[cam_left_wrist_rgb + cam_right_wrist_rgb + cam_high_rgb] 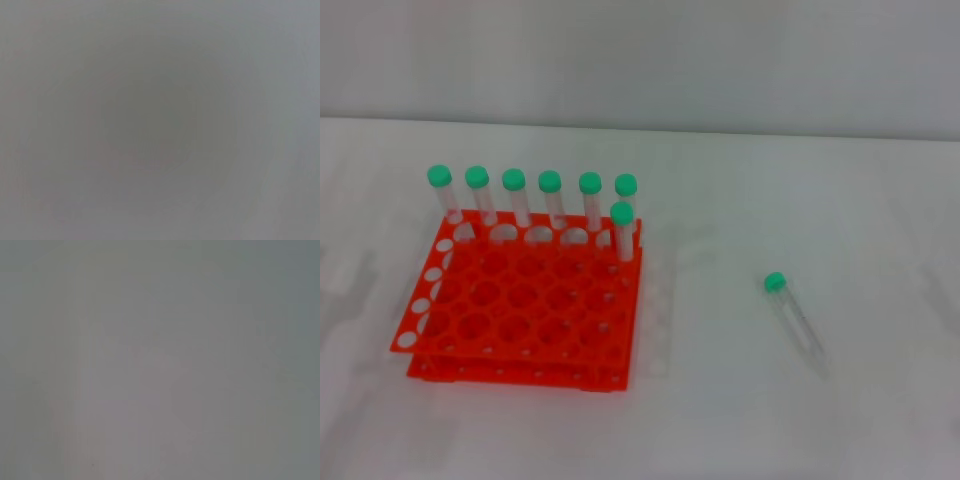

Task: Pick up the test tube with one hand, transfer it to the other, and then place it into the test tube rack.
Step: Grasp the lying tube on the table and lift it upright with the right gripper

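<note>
the tube (792, 317) lies flat on the white surface (720, 420), well to the right of the rack (520, 310) and apart from it, green cap toward the far side and rounded tip toward the near side. the rack holds seven capped tubes (550, 200): six along its far row, one just in front at the right end. neither claw appears in any view, and both wrist views show only blank grey.
</note>
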